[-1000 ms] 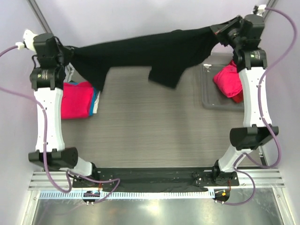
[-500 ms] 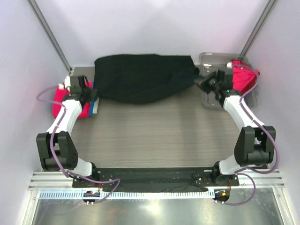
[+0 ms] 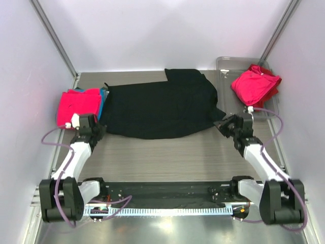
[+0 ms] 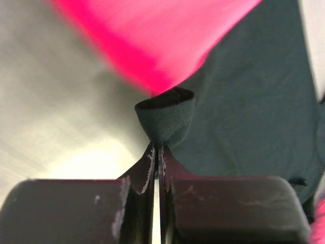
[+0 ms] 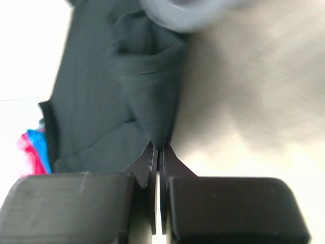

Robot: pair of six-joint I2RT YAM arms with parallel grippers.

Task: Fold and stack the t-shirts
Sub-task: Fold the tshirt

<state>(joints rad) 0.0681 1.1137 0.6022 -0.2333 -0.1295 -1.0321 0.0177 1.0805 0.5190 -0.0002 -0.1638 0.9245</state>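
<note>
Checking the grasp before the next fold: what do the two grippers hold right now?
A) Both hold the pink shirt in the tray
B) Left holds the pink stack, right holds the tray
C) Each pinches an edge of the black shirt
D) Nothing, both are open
C: in the wrist views the left gripper and the right gripper are each shut on a fold of the black shirt, which lies spread between them.

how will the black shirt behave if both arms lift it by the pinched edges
Likely floppy: the black shirt lies rumpled and puckers where the left gripper and right gripper pinch it. Probably sags between them. Thin pinches may slip.
</note>
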